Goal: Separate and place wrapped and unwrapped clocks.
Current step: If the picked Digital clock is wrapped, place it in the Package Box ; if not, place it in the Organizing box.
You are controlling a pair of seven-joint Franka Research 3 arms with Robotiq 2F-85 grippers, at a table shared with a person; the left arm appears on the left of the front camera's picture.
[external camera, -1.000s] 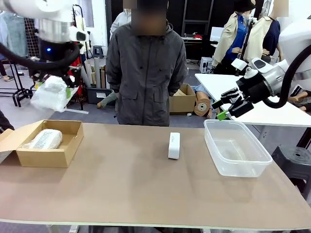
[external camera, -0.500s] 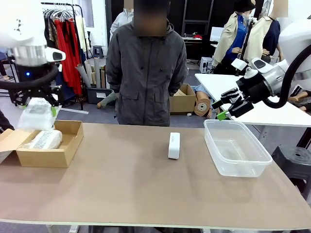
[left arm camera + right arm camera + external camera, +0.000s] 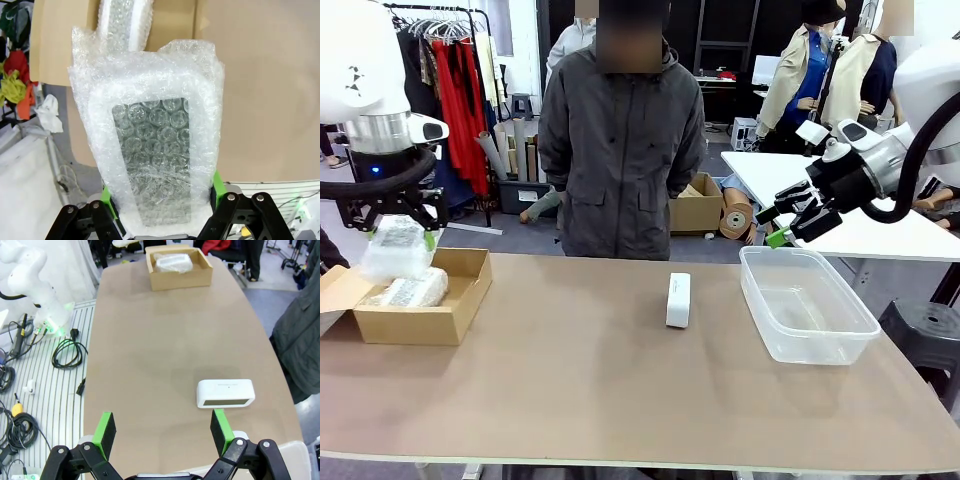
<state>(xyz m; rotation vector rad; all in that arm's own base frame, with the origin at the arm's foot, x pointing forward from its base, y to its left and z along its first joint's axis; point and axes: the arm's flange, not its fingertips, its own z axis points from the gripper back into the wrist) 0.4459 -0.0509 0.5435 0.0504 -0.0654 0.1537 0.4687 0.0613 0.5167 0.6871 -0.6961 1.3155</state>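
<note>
My left gripper [image 3: 398,235] is shut on a bubble-wrapped clock [image 3: 396,250], [image 3: 155,150] and holds it just above the brown cardboard box [image 3: 430,320] at the table's left. A second wrapped clock [image 3: 412,289], [image 3: 171,262] lies inside that box. The bare white clock [image 3: 678,299], [image 3: 226,393] stands on the table's middle. My right gripper [image 3: 792,222], [image 3: 165,427] hangs open and empty above the far edge of the clear plastic tub [image 3: 820,335].
A person in a dark grey jacket [image 3: 620,140] stands at the far side behind the bare clock. The box's loose flap [image 3: 335,290] hangs out at the table's left edge.
My left arm has carried the wrapped clock leftward and down, from high over the box to just above it. The right arm has not moved.
</note>
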